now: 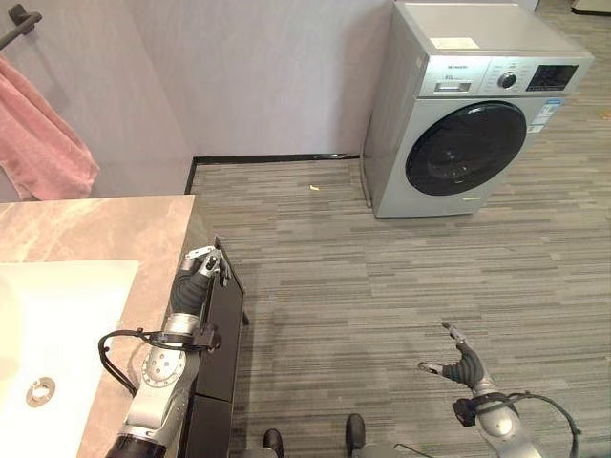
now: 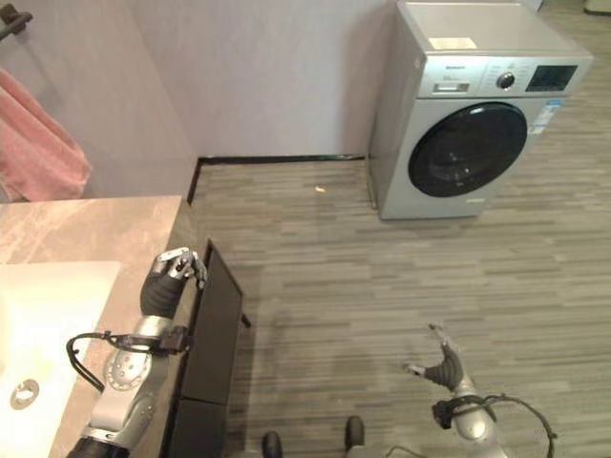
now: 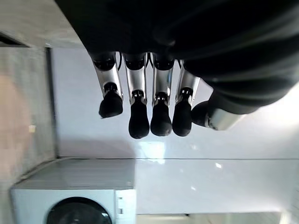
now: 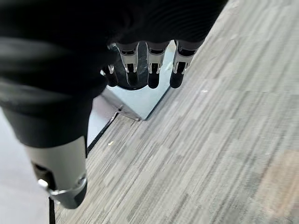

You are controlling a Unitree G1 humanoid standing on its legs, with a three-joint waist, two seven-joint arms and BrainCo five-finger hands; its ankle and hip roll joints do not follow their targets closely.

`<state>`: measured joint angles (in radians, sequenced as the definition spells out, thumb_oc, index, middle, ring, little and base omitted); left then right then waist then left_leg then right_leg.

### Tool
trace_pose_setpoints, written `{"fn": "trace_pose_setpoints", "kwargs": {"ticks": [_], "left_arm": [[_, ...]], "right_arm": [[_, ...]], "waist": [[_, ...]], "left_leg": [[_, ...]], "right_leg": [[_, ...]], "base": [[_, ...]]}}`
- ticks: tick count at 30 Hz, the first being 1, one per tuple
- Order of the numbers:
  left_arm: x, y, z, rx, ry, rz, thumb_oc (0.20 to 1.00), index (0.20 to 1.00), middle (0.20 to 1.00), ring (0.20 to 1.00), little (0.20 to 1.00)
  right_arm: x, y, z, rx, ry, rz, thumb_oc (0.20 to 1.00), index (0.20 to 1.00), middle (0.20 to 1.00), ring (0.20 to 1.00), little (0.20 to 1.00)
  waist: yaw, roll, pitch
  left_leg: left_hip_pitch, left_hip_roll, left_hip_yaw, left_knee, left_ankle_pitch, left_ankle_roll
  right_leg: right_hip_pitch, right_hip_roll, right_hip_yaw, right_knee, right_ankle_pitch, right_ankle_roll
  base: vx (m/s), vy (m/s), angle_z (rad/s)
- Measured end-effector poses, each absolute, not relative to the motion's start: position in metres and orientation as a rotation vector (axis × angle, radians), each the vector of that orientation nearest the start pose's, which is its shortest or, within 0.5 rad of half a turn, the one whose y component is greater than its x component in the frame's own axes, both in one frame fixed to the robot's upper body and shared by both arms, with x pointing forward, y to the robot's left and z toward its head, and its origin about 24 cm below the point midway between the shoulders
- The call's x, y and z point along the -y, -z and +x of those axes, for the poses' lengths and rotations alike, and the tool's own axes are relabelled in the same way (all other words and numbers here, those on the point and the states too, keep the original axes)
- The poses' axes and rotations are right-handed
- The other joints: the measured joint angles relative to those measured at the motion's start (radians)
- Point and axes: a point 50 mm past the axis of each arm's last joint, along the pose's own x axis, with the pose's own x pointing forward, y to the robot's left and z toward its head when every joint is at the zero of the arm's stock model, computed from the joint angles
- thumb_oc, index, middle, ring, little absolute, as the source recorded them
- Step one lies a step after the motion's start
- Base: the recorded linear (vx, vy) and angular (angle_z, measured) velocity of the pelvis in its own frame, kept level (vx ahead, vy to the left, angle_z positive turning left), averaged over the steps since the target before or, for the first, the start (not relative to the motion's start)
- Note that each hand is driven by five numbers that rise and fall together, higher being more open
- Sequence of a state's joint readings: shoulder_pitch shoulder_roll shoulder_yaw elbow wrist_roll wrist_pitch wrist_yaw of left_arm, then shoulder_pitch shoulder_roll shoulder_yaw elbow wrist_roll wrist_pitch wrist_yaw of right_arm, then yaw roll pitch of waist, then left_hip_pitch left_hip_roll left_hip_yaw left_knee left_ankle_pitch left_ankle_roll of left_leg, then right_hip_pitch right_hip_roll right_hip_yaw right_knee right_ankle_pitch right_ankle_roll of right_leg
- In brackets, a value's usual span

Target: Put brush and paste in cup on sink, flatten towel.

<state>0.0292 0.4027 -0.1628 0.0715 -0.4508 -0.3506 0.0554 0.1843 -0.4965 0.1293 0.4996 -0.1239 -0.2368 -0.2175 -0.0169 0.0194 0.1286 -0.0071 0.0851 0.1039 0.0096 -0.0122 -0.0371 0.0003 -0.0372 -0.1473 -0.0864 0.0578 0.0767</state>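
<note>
A pink towel [image 1: 40, 143] hangs bunched from a dark bar [image 1: 19, 24] on the wall at the far left, above the marble countertop [image 1: 105, 229]. A white sink basin [image 1: 67, 315] with a round drain [image 1: 40, 391] is set into that counter. My left hand [image 1: 199, 270] hovers at the counter's right edge, fingers [image 3: 139, 116] closed and holding nothing. My right hand [image 1: 460, 361] hangs low over the floor at the lower right, fingers [image 4: 152, 74] spread and empty.
A black cabinet side [image 1: 221, 329] drops below the counter's right edge. A silver front-loading washing machine [image 1: 473, 105] stands against the back wall at the right. Striped grey flooring [image 1: 344, 277] lies between them, with a small scrap [image 1: 314, 187] near the wall.
</note>
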Motion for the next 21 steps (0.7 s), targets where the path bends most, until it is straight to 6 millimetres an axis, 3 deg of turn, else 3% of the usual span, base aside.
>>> {"fn": "trace_pose_setpoints", "kwargs": {"ticks": [2, 4, 6, 7, 9, 14, 16, 21], "left_arm": [[-0.196, -0.032, 0.249, 0.081, 0.041, -0.049, 0.200, 0.200, 0.200, 0.200, 0.200], [-0.197, -0.012, 0.243, -0.011, 0.044, -0.007, 0.200, 0.200, 0.200, 0.200, 0.200], [-0.194, 0.034, 0.227, -0.241, 0.090, 0.091, 1.000, 1.000, 1.000, 1.000, 1.000], [-0.193, 0.043, 0.222, -0.288, 0.100, 0.112, 1.000, 1.000, 1.000, 1.000, 1.000], [-0.195, 0.064, 0.210, -0.397, 0.138, 0.243, 1.000, 1.000, 1.000, 1.000, 1.000], [-0.203, 0.099, 0.182, -0.598, 0.112, 0.339, 1.000, 1.000, 1.000, 1.000, 1.000], [-0.204, 0.107, 0.173, -0.646, 0.087, 0.322, 1.000, 1.000, 1.000, 1.000, 1.000], [-0.208, 0.111, 0.164, -0.674, 0.040, 0.309, 1.000, 1.000, 1.000, 1.000, 1.000]], "right_arm": [[0.273, 0.057, 0.169, -0.431, 0.097, -0.611, 1.000, 1.000, 1.000, 1.000, 1.000], [0.273, 0.059, 0.172, -0.439, 0.099, -0.583, 1.000, 1.000, 1.000, 1.000, 1.000], [0.278, 0.062, 0.181, -0.462, 0.137, -0.549, 1.000, 1.000, 1.000, 1.000, 1.000], [0.278, 0.061, 0.182, -0.461, 0.139, -0.543, 1.000, 1.000, 1.000, 1.000, 1.000], [0.277, 0.069, 0.182, -0.502, 0.121, -0.529, 1.000, 1.000, 1.000, 1.000, 1.000], [0.266, 0.087, 0.167, -0.594, 0.075, -0.501, 1.000, 1.000, 1.000, 1.000, 1.000], [0.264, 0.093, 0.159, -0.631, 0.070, -0.489, 1.000, 1.000, 1.000, 1.000, 1.000], [0.254, 0.102, 0.153, -0.678, 0.039, -0.446, 1.000, 1.000, 1.000, 1.000, 1.000]], "waist": [[0.001, -0.014, 0.009], [0.009, -0.018, 0.011], [0.017, -0.022, 0.015], [0.015, -0.017, 0.015], [0.015, 0.025, 0.017], [0.026, 0.004, 0.012], [0.026, 0.003, 0.010], [0.028, -0.001, -0.006]], "left_leg": [[-0.062, -0.002, -0.042, 0.096, 0.001, -0.003], [-0.071, -0.004, -0.069, 0.120, 0.001, -0.006], [-0.097, -0.051, -0.121, 0.113, -0.003, -0.009], [-0.096, -0.066, -0.118, 0.086, -0.003, -0.009], [-0.094, -0.063, -0.127, 0.069, 0.000, 0.011], [-0.035, -0.090, -0.096, -0.036, 0.042, 0.034], [-0.005, -0.095, -0.094, -0.063, 0.045, 0.038], [0.024, -0.091, -0.093, -0.084, 0.046, 0.040]], "right_leg": [[0.000, -0.001, 0.008, -0.008, -0.007, -0.027], [0.003, 0.002, 0.013, -0.008, -0.002, -0.045], [-0.001, -0.027, 0.033, -0.004, 0.004, -0.062], [-0.005, -0.031, 0.033, 0.000, 0.004, -0.060], [-0.023, -0.006, 0.054, 0.011, 0.004, -0.052], [-0.017, -0.032, 0.083, -0.001, 0.019, -0.007], [0.000, -0.036, 0.085, -0.007, 0.013, -0.005], [0.018, -0.031, 0.087, -0.007, -0.001, 0.001]], "base": [[0.00, -0.086, 0.44], [0.03, -0.008, 0.05], [0.02, 0.033, -0.09], [0.00, 0.064, 0.00], [0.05, 0.077, -0.22], [0.09, 0.035, -0.22], [0.05, 0.017, -0.02], [0.00, 0.000, 0.00]]}}
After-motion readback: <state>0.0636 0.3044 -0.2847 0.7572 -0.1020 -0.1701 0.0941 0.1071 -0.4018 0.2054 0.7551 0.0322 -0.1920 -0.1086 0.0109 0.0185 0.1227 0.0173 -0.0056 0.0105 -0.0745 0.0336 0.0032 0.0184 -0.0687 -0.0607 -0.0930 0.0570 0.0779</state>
